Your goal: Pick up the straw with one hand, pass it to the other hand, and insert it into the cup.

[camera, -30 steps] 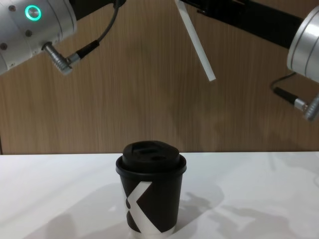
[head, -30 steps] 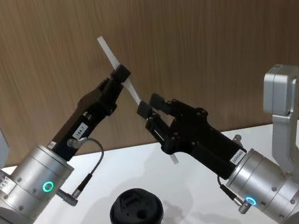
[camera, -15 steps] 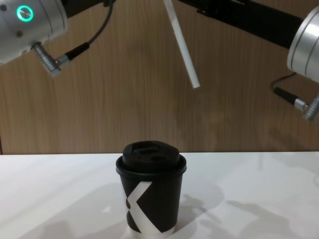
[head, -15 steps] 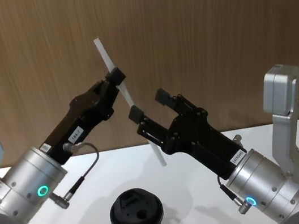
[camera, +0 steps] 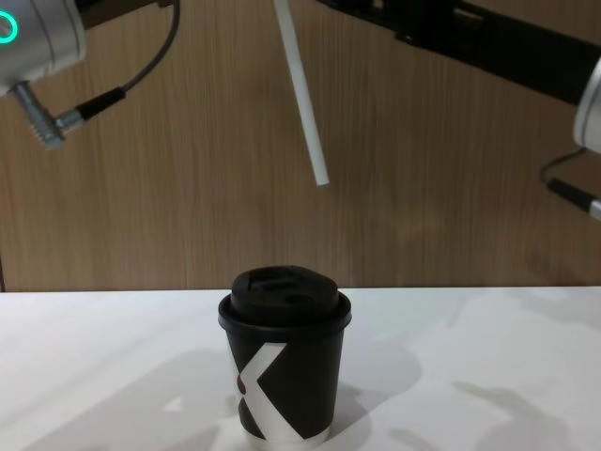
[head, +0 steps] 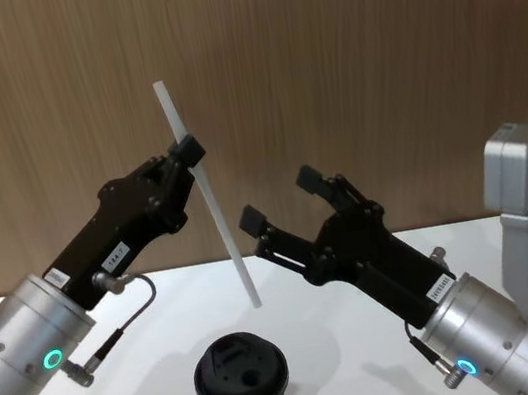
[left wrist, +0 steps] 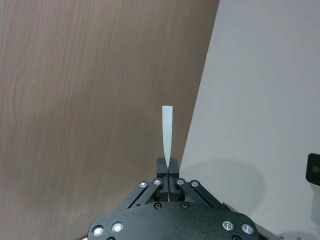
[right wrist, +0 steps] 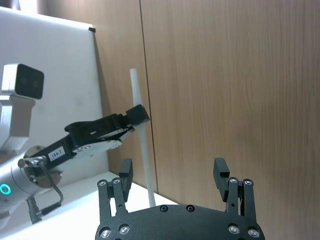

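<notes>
- A wood-grain wall (head: pixel 372 58) and a smooth white table (head: pixel 309 342) are being shown in the head view. The left gripper (head: pixel 189 154) is being seen pinched tight on the straw (head: pixel 216 216), a thin plain white tube gripped towards its upper end and held in the air, tilted a little off upright. Its lower end is hanging above the cup (head: pixel 242 384), apart from it. The right gripper (head: pixel 281 199) is being held spread wide near the straw's lower half, with nothing between its fingers.
- In the left wrist view, the straw's upper part is being seen end-on, widening away from the two closed black fingertips (left wrist: pixel 161 169). Wood panelling is lying to one side and white surface to the other.
- In the right wrist view, the gap between the open fingers is being made plain, with the straw standing beyond it, untouched. A white label (right wrist: pixel 58 150) on the left gripper's black body is being read as "184-7".
- In the chest view, the cup's side is being revealed: black paper, a domed black plastic lid (camera: pixel 285 287) and a white angular K-like mark (camera: pixel 255 376). The straw's lower end is hanging well above the lid, slightly to the right. A teal ring (camera: pixel 6 26) is glowing on the left silver wrist.
</notes>
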Tool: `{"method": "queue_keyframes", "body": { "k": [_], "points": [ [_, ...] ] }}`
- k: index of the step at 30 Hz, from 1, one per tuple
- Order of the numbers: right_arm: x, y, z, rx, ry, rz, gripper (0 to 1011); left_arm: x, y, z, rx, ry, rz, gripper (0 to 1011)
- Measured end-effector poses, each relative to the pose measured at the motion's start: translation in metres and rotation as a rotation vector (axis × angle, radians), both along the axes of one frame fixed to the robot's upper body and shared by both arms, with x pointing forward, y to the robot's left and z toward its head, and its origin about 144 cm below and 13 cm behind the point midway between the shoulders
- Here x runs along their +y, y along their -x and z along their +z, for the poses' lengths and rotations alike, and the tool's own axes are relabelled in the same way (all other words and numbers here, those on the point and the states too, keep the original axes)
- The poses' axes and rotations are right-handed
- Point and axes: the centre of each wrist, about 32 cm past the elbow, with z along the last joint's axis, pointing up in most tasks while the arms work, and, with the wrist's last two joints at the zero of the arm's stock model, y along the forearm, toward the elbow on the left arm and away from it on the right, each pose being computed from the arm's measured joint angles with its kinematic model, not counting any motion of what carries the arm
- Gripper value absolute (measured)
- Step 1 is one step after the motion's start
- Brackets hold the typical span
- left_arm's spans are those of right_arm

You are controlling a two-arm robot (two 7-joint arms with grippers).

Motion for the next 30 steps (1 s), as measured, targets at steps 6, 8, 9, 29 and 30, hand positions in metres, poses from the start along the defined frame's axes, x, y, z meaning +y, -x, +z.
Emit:
{"method": "queue_keyframes", "body": {
  "k": [6,8,9,29,30],
  "points": [
    [-0.006,0.005,-0.002,0.007,0.012,-0.009,1001,0.004,0.006,0.000,-0.012,-0.023,0.017,8],
    [-0.008,0.006,-0.002,0.010,0.015,-0.012,1001,0.005,0.008,-0.001,-0.012,-0.029,0.020,8],
    [-0.008,0.007,-0.002,0.010,0.016,-0.013,1001,0.006,0.009,-0.001,-0.012,-0.031,0.021,8],
    [-0.014,0.011,-0.004,0.019,0.028,-0.023,1001,0.012,0.019,-0.014,0.035,-0.050,0.046,7],
    [-0.015,0.011,-0.004,0.019,0.028,-0.023,1001,0.012,0.019,-0.014,0.037,-0.051,0.047,8]
  ]
}}
